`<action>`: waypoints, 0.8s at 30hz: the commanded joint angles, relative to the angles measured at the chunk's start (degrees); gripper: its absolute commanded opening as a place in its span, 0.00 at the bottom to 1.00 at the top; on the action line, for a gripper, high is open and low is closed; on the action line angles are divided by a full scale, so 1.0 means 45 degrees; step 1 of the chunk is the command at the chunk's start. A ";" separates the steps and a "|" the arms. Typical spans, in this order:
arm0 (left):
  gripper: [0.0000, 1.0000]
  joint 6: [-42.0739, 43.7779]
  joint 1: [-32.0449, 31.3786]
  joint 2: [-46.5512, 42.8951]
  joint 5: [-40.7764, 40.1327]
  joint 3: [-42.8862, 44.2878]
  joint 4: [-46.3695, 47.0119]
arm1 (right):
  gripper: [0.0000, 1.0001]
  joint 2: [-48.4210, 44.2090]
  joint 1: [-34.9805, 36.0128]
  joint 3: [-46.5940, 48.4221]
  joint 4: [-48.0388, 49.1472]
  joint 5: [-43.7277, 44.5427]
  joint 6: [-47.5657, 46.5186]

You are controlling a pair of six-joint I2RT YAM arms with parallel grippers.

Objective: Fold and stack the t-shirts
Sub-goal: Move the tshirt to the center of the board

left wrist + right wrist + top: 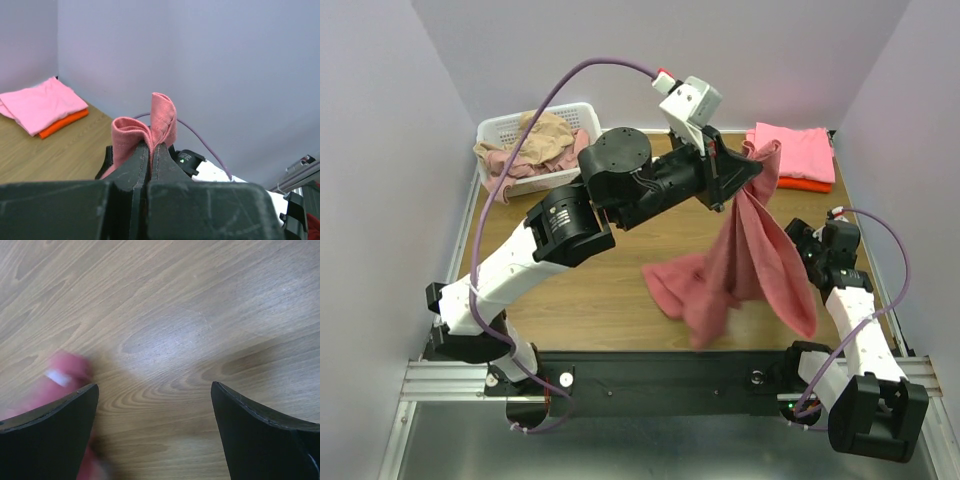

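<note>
Dusty-red shirt (760, 250) hangs from L claw (152, 150), hem on table (570, 290) nr front edge.

Right claw (155, 390) half hides the blurred t-shirt (74, 365).

Hanging t-shirt (760, 250) was plain dusty red. Folded shirt (795, 150) at the back was bright pink, and the orange-red shirt (806, 184) under it was plain too. Basket (500, 128) was white lattice, with a tan shirt (542, 133) and a pale rose shirt (506, 160) in it. Table (580, 290) showed light brown wood grain. Cable (590, 63) was purple.
</note>
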 commanded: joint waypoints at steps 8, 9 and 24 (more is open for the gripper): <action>0.00 -0.2103 0.1318 -0.5022 -0.5630 -0.6734 0.1928 | 1.00 -0.0298 0.0103 -0.0101 0.0495 0.0320 -0.0030; 0.00 -0.2577 0.1883 -0.5725 -0.5807 -0.7944 0.2105 | 1.00 -0.0278 0.0122 -0.0081 0.0495 0.0397 -0.0049; 0.98 -0.7621 0.8529 -0.9052 -0.4133 -1.8111 -0.0219 | 1.00 0.0654 0.3492 0.1148 -0.1008 0.2462 0.0359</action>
